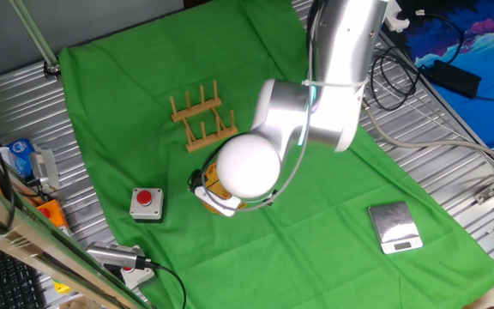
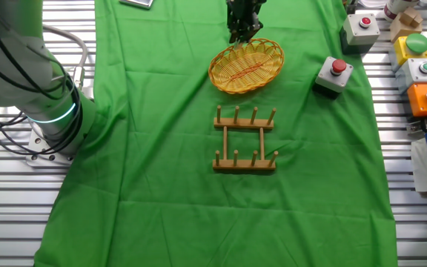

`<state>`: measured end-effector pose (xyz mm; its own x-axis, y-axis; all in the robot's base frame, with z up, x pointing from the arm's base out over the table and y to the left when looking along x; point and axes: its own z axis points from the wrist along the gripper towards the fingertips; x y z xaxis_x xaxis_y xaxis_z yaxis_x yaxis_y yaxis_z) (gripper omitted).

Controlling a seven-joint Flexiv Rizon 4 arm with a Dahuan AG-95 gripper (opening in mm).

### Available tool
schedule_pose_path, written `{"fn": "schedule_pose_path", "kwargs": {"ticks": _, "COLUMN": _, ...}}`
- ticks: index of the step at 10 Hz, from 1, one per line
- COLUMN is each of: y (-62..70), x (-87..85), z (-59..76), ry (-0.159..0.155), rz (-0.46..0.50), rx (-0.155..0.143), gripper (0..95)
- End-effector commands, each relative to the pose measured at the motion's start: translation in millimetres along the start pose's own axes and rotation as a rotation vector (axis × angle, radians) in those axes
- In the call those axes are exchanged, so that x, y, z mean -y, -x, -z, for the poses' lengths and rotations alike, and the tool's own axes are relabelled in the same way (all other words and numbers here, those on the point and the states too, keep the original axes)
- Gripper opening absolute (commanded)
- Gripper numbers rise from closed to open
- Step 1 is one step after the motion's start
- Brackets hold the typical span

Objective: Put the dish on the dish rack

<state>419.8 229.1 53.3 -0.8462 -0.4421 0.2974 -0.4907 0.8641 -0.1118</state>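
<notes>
Both fixed views put the task early: the wicker dish (image 2: 246,66) lies flat on the green cloth (image 2: 161,148) near the empty wooden dish rack (image 2: 245,139), the gripper (image 2: 243,31) at its far rim, grip indiscernible.

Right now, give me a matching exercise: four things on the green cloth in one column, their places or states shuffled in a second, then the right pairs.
Things:
1. dish
2. dish rack
3. red button box
4. gripper

Places or states:
A. at the dish's far rim in the other fixed view
B. bare, every slot free
C. lying on the cloth, not in the rack
D. on the cloth beside the dish

Pairs: 1-C, 2-B, 3-D, 4-A
</notes>
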Motion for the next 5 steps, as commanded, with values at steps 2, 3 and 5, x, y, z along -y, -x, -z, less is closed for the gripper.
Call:
{"fn": "schedule_pose_path", "kwargs": {"ticks": 2, "y": 0.0, "x": -0.2, "z": -2.3, "ry": -0.005, "rz": 0.003, "rx": 0.009, "gripper": 38.0}}
{"fn": "schedule_pose_path", "kwargs": {"ticks": 3, "y": 0.3, "x": 0.0, "z": -3.4, "ry": -0.007, "rz": 0.005, "rx": 0.012, "gripper": 38.0}}
{"fn": "schedule_pose_path", "kwargs": {"ticks": 5, "y": 2.0, "x": 0.5, "z": -8.3, "ry": -0.01, "rz": 0.003, "rx": 0.02, "gripper": 38.0}}
